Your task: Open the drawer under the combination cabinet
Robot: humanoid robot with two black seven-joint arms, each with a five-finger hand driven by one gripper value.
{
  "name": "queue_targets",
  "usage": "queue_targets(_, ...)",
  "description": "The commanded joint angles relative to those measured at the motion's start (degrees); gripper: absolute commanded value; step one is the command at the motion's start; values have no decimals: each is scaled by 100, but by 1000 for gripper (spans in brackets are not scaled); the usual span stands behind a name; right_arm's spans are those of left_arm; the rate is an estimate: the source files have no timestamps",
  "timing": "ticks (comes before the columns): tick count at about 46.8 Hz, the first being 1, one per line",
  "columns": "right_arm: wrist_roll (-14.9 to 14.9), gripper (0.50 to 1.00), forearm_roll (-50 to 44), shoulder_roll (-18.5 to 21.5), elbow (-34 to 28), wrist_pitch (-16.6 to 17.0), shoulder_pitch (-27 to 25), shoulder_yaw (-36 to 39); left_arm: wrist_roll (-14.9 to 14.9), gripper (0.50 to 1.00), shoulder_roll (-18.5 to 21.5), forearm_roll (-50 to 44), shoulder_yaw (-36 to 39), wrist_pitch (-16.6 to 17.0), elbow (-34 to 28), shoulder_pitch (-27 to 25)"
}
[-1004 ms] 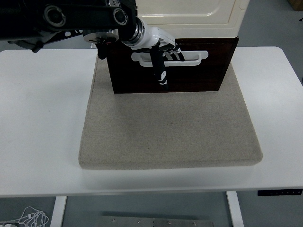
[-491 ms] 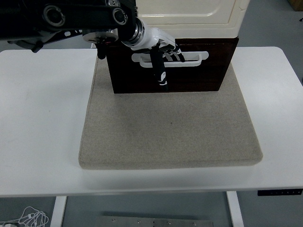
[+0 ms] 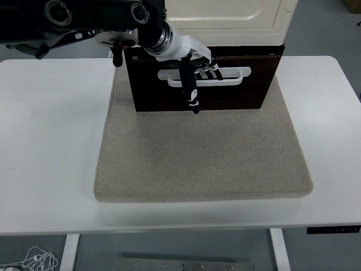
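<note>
And there it goes: the drawer (image 3: 225,90) is sliding! Half a second back its dark front sat further back and flush under the cream cabinet (image 3: 225,17); now the front has come toward us, a strip of the drawer's top edge shows behind the left hand (image 3: 189,62), and the white handle (image 3: 237,74) has shifted with it. The left hand has its four fingers curled through the handle slot, hooked onto the bar, with the thumb (image 3: 190,93) pointing down across the wood below. The black forearm has drawn back a touch along with it.

By my read the pull has only just started, so the drawer is barely open and most of the travel is to come.

What's inside? Cannot tell, because the opening behind the fingers is a thin dark gap and nothing shows in it. The cabinet door above the hand is closed, so its contents are hidden too. Everything stands on the grey felt mat (image 3: 203,158) stretching out below the hand.
</note>
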Motion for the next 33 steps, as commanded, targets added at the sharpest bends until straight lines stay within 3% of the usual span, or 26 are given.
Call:
queue_targets(1,0,926,0,0,0,0,0,0,1,1000,11,-1,-35,-41,1,-7)
queue_targets(33,0,926,0,0,0,0,0,0,1,1000,46,-10,-159,-577,-43,-130)
